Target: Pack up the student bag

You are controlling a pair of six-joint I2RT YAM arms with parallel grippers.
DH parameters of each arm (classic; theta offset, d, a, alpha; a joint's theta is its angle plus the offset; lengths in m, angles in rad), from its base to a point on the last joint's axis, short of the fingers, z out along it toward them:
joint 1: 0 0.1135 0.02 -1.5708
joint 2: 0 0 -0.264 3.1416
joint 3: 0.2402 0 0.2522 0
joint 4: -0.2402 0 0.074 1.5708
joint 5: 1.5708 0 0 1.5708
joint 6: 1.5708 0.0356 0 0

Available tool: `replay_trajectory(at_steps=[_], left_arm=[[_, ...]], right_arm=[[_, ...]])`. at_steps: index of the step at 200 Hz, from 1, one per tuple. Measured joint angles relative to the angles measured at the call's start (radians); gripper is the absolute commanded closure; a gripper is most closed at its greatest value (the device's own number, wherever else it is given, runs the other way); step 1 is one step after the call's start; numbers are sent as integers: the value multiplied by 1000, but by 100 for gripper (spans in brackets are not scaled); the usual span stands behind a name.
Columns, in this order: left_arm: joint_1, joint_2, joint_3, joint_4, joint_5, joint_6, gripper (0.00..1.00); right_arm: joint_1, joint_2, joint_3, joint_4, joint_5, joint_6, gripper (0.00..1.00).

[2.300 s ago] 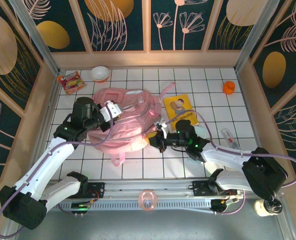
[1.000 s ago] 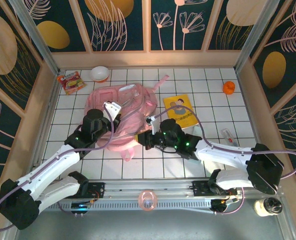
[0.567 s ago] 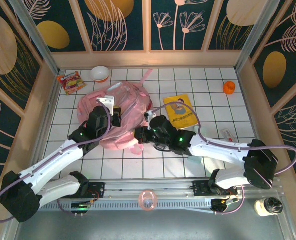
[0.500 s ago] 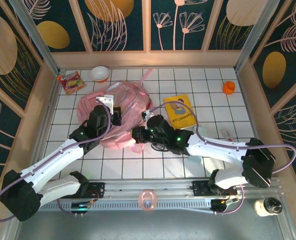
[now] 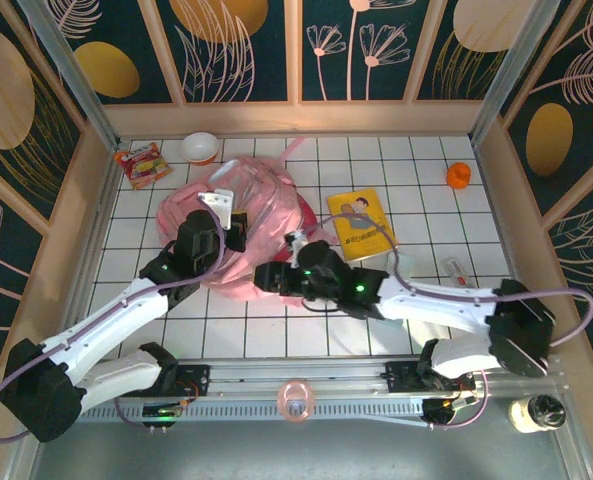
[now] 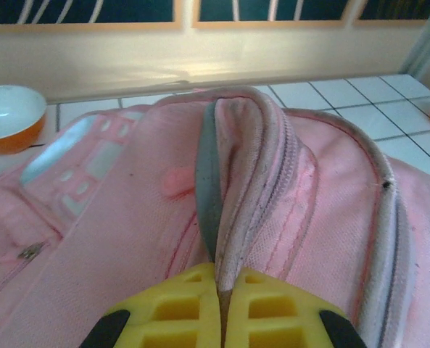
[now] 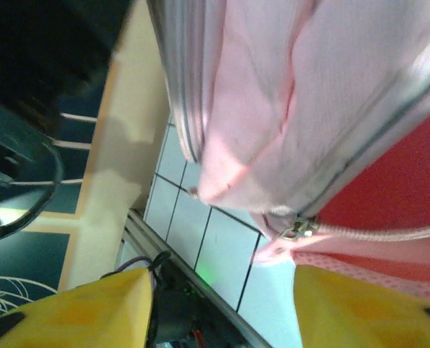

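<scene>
Pink bag (image 5: 271, 205) lies bunched up on the white desk (image 5: 426, 200), just left of a yellow book (image 5: 361, 225). The left gripper (image 6: 220, 304) is pinched tight on a fold of the bag. The right gripper (image 7: 222, 304) has its fingers apart, right by the bag's zipper pull (image 7: 296, 228).

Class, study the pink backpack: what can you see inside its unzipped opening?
Inside the student bag, a red surface shows through the open zip, probably lining. Whether anything is packed cannot be seen: the bag's own fabric covers the rest of the interior.
</scene>
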Motion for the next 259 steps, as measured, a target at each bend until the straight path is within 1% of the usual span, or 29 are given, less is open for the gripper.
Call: replay_trajectory(at_steps=[19, 33, 50, 88, 99, 105, 109, 123, 131, 150, 158, 166, 173, 196, 205, 237, 259], left_arm=[[0, -3, -2, 5, 64, 47, 100], [0, -3, -2, 5, 111, 73, 100], [0, -4, -2, 5, 159, 94, 100], [0, -10, -2, 5, 253, 122, 100], [0, -10, -2, 5, 282, 129, 100], [0, -10, -2, 5, 296, 132, 100], [0, -10, -2, 5, 303, 133, 100], [0, -10, -2, 5, 315, 136, 100], [0, -10, -2, 4, 313, 135, 100], [0, -10, -1, -12, 289, 124, 88], [0, -10, 5, -28, 278, 105, 80], [0, -10, 21, -51, 271, 83, 72], [-1, -11, 42, -72, 269, 62, 67], [-1, -43, 120, -129, 269, -1, 60], [-1, -66, 141, -154, 270, -34, 56], [-1, -149, 161, -270, 297, -122, 55], [-1, -179, 161, -356, 320, -161, 55]], right_arm=[[-68, -97, -87, 65, -6, 60, 22], [-113, -143, -151, 121, -4, 106, 18], [-134, -159, -195, 150, -6, 145, 16], [-140, -138, -199, 201, -5, 201, 16], [-147, -118, -199, 233, -6, 210, 20], [-154, -103, -199, 253, -10, 215, 25], [-158, -91, -198, 268, -11, 215, 30], [-166, -56, -190, 296, -13, 211, 54], [-168, -35, -180, 307, -13, 213, 64], [-165, -6, -156, 346, -14, 204, 82], [-163, 0, -153, 366, -13, 206, 88], [-161, 6, -151, 379, -13, 206, 91], [-161, 11, -150, 389, -11, 204, 93], [-160, 33, -150, 415, -2, 204, 95], [-155, 41, -150, 427, 9, 204, 96], [-140, 64, -150, 469, 45, 208, 96], [-131, 80, -150, 487, 67, 208, 97]])
